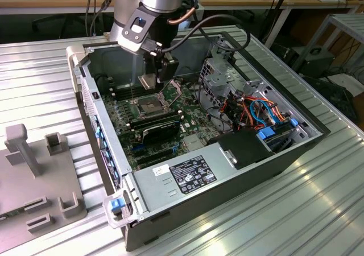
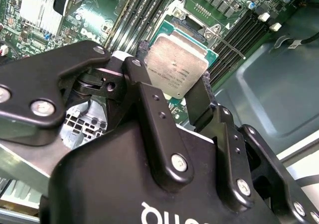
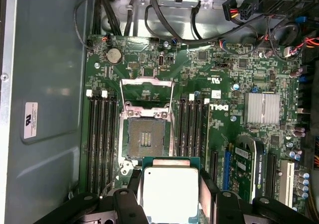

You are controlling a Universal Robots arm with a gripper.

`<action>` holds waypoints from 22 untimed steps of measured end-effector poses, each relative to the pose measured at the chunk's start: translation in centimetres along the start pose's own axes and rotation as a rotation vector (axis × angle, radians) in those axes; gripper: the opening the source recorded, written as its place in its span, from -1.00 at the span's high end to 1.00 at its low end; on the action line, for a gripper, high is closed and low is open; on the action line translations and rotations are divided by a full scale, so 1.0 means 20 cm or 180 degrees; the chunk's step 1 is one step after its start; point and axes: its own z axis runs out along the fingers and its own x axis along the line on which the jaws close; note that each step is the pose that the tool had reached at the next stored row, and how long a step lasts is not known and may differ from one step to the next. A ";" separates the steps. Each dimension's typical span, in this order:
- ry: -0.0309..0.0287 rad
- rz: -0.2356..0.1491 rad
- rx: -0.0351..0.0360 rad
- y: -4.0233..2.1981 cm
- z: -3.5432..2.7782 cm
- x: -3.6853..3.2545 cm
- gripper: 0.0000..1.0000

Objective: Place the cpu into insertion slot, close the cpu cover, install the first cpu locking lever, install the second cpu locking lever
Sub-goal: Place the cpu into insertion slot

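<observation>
My gripper is shut on the cpu, a silver-topped square chip on a green base, clamped by two black fingers. It hangs level above the motherboard, just short of the insertion slot, whose dark centre lies bare. The cpu cover is swung open on the slot's far side, with thin wire levers along its sides. In the second wrist view the cpu sits between the fingers above the slot's metal rim. In the exterior view the gripper hovers inside the case over the slot.
Black memory slots flank the insertion slot on both sides. A silver heat sink, cable bundles and the power supply crowd the open case, and its metal walls stand around the board. A grey fixture lies outside on the exterior view's left.
</observation>
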 end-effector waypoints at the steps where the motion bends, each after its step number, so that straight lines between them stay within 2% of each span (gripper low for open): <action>1: 0.0000 0.0000 0.0000 0.000 0.004 0.000 -0.09; 22: 0.0000 0.0000 0.0000 -0.003 0.071 0.001 -0.09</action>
